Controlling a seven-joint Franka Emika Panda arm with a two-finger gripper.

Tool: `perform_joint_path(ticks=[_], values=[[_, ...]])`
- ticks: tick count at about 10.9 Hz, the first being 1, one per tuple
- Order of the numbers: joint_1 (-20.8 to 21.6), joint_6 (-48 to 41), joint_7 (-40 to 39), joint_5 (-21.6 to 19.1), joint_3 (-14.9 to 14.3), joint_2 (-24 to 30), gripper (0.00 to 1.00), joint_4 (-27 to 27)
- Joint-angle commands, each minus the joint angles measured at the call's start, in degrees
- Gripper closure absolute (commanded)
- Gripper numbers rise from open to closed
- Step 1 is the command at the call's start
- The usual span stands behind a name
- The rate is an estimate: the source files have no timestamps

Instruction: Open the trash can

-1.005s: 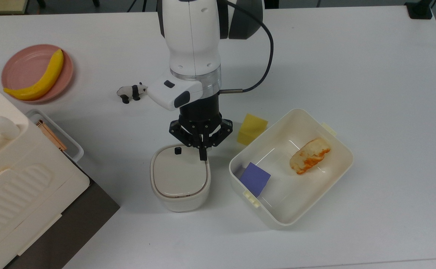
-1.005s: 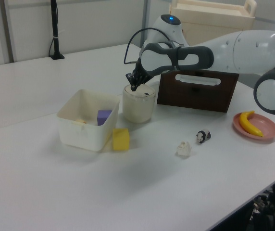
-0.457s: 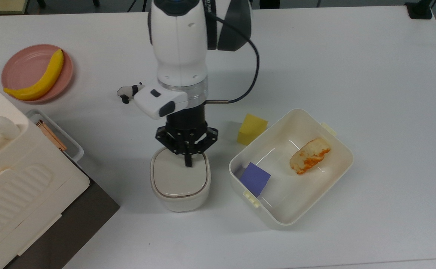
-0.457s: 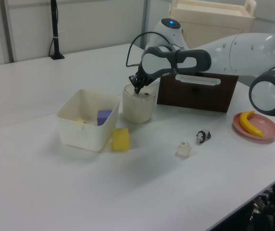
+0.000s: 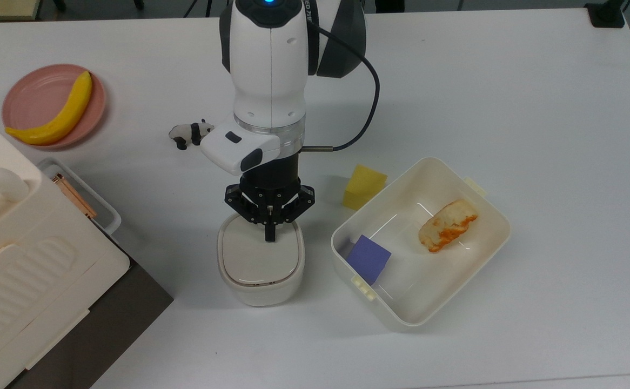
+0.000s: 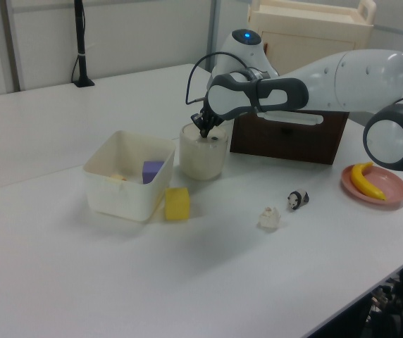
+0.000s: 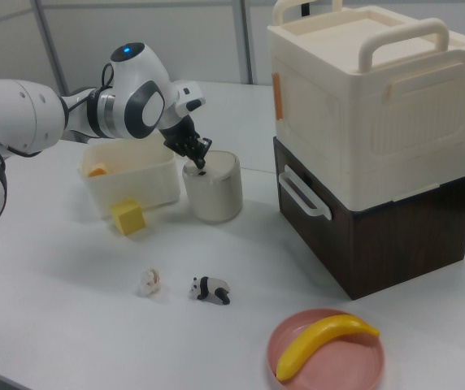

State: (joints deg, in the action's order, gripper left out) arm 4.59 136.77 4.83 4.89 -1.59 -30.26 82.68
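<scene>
The trash can is a small cream bin with a flat beige lid lying closed, near the table's front in the top view. My gripper points down at a slant over the lid's far edge, its thin black fingers shut together with nothing held. Its tip sits at or just above the lid; contact is unclear. The gripper body hides the lid's black button in the top view. In the left view the gripper is over the trash can. The right view shows the gripper at the top of the trash can.
A white lidless tub stands close on the top view's right, holding a purple block and an orange-white food piece. A yellow block, panda toy, pink plate with banana and big cream box surround.
The gripper moved toward the top view's left, from the can's right rim to over the lid's far edge. It has barely moved in the last half second. The lid has stayed closed.
</scene>
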Motion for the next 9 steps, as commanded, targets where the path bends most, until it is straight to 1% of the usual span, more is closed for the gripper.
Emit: perform_joint_path(ticks=[1,2,3,4,5,6,8,9], values=[[1.12,0.0,0.1,-1.2,-0.69,1.05,1.0,3.8],[1.03,-3.14,0.27,-1.72,-0.69,4.12,0.98,3.97],[0.86,-9.61,0.27,-2.51,-0.69,6.5,0.88,3.63],[0.86,-15.68,0.27,-2.96,-0.69,8.79,0.53,3.62],[0.68,-21.57,0.27,-2.87,-0.78,10.99,0.28,3.71],[0.68,-27.55,0.36,-2.87,-0.78,13.18,0.0,3.71],[0.68,-38.02,0.1,-2.7,-0.69,16.79,0.0,4.24],[0.77,-41.37,-0.25,-2.52,-0.69,18.46,0.0,5.37]])
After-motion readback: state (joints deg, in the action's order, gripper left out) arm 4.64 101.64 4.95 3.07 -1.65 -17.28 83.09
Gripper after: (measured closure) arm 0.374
